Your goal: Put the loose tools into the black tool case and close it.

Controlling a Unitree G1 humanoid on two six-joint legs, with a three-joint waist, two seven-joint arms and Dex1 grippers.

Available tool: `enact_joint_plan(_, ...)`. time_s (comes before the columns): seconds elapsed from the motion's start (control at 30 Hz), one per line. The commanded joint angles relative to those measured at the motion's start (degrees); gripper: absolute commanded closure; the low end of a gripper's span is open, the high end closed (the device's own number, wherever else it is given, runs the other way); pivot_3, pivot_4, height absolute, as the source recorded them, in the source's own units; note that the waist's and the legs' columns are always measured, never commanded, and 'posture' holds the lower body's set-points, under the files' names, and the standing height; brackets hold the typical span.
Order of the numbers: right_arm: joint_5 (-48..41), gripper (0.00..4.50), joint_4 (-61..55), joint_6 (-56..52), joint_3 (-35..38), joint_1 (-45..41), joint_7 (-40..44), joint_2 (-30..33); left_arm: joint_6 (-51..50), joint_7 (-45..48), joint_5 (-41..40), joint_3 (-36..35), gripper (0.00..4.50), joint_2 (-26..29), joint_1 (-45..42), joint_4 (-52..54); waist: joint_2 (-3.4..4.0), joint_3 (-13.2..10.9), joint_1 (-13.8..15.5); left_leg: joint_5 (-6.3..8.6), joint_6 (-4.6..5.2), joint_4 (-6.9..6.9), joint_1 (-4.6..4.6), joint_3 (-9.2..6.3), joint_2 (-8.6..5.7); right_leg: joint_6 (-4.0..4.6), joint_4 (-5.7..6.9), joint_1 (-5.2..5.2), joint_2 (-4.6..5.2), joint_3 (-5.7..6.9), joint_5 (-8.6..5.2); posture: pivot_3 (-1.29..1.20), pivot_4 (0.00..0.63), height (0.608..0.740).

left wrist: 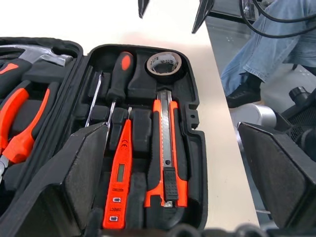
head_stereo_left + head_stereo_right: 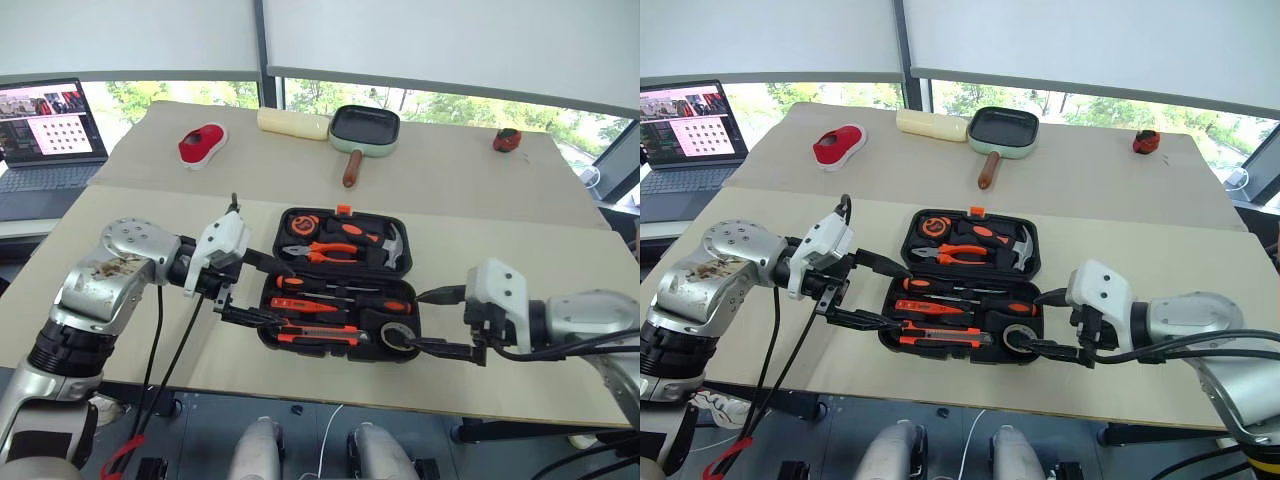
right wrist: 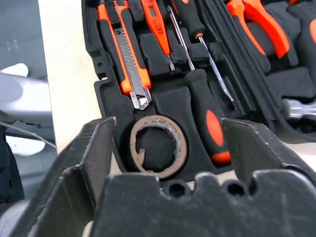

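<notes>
The black tool case [image 2: 283,222] lies open on the near table, lid half farther away. In its near half rest two long screwdrivers [image 3: 210,113], the utility knife [image 1: 167,153], the slim orange screwdriver [image 1: 118,182] and the tape roll [image 3: 158,146], each in a recess. My left gripper [image 2: 280,296] is open over the case's left end, one finger on either side of the near half's edge, holding nothing. At the case's right front corner my right gripper [image 2: 412,320] is open, just off the tape roll [image 2: 398,335] and apart from it.
Pliers, a hammer and a tape measure [image 2: 303,226] fill the lid half. On the far table sit a green-rimmed pan [image 2: 365,127], a cream roll [image 2: 293,123], a red item [image 2: 203,143] and a small red object [image 2: 507,139]. A laptop [image 2: 50,130] stands far left. A person's legs [image 1: 266,44] are beside the table.
</notes>
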State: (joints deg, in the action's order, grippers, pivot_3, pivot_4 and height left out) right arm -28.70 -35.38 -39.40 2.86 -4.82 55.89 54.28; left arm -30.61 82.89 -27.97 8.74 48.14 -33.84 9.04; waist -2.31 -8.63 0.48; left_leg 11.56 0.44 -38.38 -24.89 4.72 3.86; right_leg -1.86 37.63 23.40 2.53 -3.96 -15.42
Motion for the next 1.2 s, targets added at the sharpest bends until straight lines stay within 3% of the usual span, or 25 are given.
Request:
enact_joint_plan(0.03,0.44,2.2,-1.29,1.48,-1.97,1.04,-1.46,-2.0,-0.14,-0.15,-0.66,-0.71,0.0,0.21,-0.55,2.03,0.0,0.0,-0.01,0.0,0.0,0.0,-0.01,0.01,-0.01,0.0,0.0,0.0,0.01,0.0,0.0,0.0,0.15,0.74)
enact_joint_plan(0.27,4.5,4.43,1.69,3.67,-6.49,2.15,-3.0,-3.97,-0.38,0.34,-0.76,-0.79,0.0,0.73,-0.67,2.31,0.0,0.0,-0.01,0.0,0.0,-0.01,0.0,0.01,-0.01,0.0,0.0,0.0,0.0,0.0,0.0,0.0,0.15,0.74)
enact_joint_plan(0.57,7.39,4.43,2.87,4.7,-8.53,1.83,-2.83,-3.53,-0.02,0.42,-0.05,-0.82,0.0,0.93,-0.75,1.83,0.0,0.0,0.0,0.0,0.0,-0.01,0.0,0.01,-0.01,0.0,0.01,0.0,0.0,0.0,0.0,0.0,0.15,0.74)
enact_joint_plan(0.77,-5.67,4.43,-2.52,-2.73,4.0,0.53,-2.43,-3.14,-0.9,-1.32,-0.41,-3.75,0.0,2.72,1.7,0.74,0.0,0.0,-0.08,0.0,0.0,-0.01,0.0,0.01,0.0,0.0,0.02,0.01,0.0,0.0,0.0,0.0,0.15,0.74)
enact_joint_plan(0.9,-9.77,4.43,1.66,-6.4,12.0,0.0,-1.38,-0.2,2.5,-2.98,2.53,-5.83,0.0,4.71,6.19,-5.02,0.01,0.0,-0.17,0.0,0.0,0.01,0.03,0.01,0.02,0.01,0.02,-0.01,0.0,0.0,0.0,0.0,0.15,0.74)
enact_joint_plan(1.03,-2.24,4.43,6.24,-0.39,9.53,3.6,-0.14,3.46,5.97,-5.96,5.95,-5.43,0.0,3.82,6.89,-10.37,-0.04,-0.02,0.3,0.0,0.0,0.02,0.04,0.0,0.01,0.02,-0.02,-0.03,0.02,0.03,0.0,0.0,0.15,0.74)
enact_joint_plan(1.13,4.16,4.43,13.34,3.33,5.04,1.58,-3.34,2.63,11.25,-9.08,10.7,-3.83,0.0,2.04,5.86,-17.18,-0.04,-0.01,0.2,0.0,0.0,0.01,0.03,0.08,-0.02,0.01,-0.05,-0.02,0.08,0.01,0.0,0.0,0.15,0.74)
enact_joint_plan(1.2,7.27,4.5,18.37,5.7,2.71,-1.17,-4.89,1.12,14.08,-11.03,13.27,-2.88,0.52,0.04,4.45,-21.12,-0.05,-0.02,0.1,0.0,0.0,0.0,0.04,0.11,-0.01,0.01,-0.03,-0.01,0.08,-0.01,0.01,0.0,0.15,0.74)
